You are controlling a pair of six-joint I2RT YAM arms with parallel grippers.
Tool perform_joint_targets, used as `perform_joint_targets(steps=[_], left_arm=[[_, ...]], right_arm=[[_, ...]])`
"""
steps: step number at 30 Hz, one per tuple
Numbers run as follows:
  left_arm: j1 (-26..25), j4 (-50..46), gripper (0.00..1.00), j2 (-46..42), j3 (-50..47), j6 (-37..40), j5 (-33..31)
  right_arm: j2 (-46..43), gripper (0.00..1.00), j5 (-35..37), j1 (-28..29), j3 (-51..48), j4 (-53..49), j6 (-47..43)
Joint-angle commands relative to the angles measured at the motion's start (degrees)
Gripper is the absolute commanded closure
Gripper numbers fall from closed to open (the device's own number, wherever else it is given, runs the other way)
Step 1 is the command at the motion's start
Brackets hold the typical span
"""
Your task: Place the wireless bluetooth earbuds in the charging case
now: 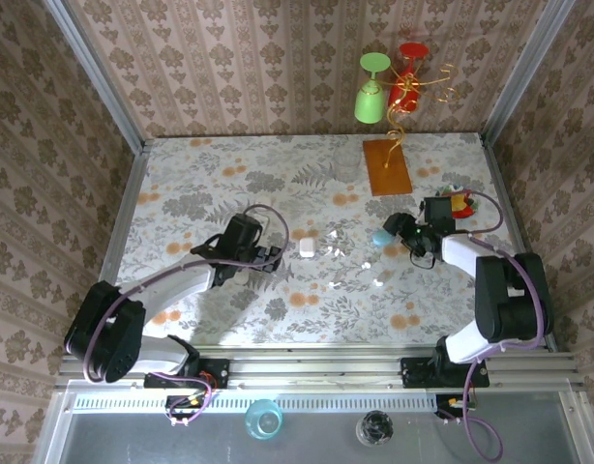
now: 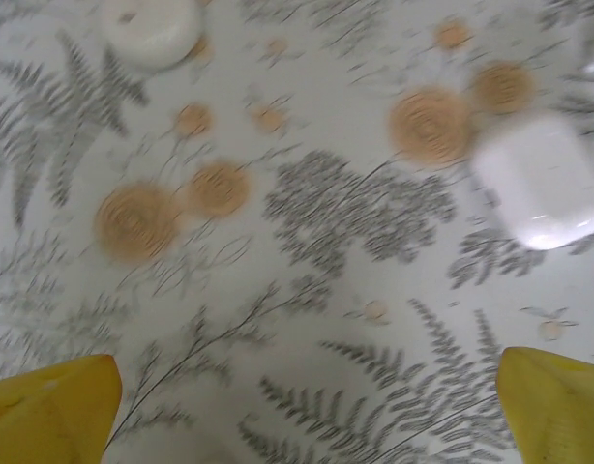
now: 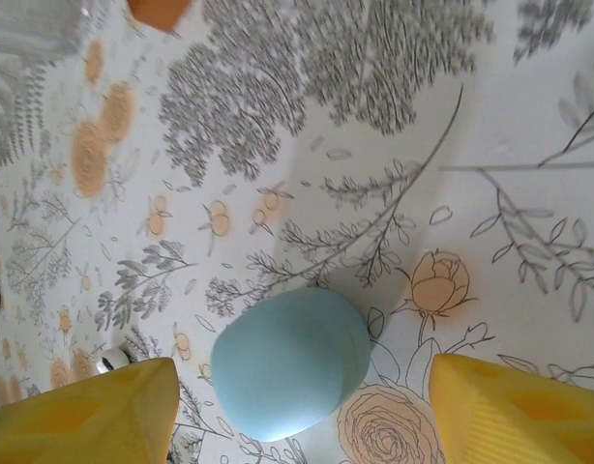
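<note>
- The left end effector (image 2: 305,416) hovers, fingers wide apart, near the white case (image 2: 544,179).
- Tiny white earbuds (image 1: 334,249) lie loose mid-desk (image 1: 181,174); I'd pinch one gently.
- The right end effector (image 3: 302,379) straddles the teal case (image 3: 290,362), fingers apart.

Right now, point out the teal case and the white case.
teal case (image 3: 290,362), right wrist view, middle of its rounded top.
white case (image 2: 547,179), left wrist view, middle of its glossy top.

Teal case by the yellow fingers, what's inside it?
It can't be seen: the teal case is shut, a smooth pebble with no gap showing. It lies on the flowery table, untouched, between the open fingers of the right gripper.
</note>
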Motion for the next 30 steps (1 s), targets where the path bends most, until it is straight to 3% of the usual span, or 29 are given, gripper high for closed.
perform_joint_targets(steps=[1,7,12,23,30], left_arm=[[1.56,-7.67,0.01,-2.88,-0.27,-5.43,-2.82],[4.50,-15.05,0.11,-3.53,-0.96,-11.14,-1.68],[4.95,-16.98,0.20,-0.64,-0.71,-13.40,0.53],[5.23,-16.00,0.34,4.77,0.19,-14.44,6.28],[5.07,-16.00,0.52,4.97,0.37,-14.30,6.97]], right_arm=[[-3.43,0.29,5.00,1.88,2.01,-3.90,-3.97],[-4.04,0.28,9.65,10.38,7.13,-8.71,-7.42],[-2.76,0.28,8.76,15.78,13.58,-12.83,-9.98],[-2.91,0.28,8.19,16.51,14.89,-13.78,-11.56],[-3.96,0.28,7.35,16.41,14.32,-14.00,-11.40]])
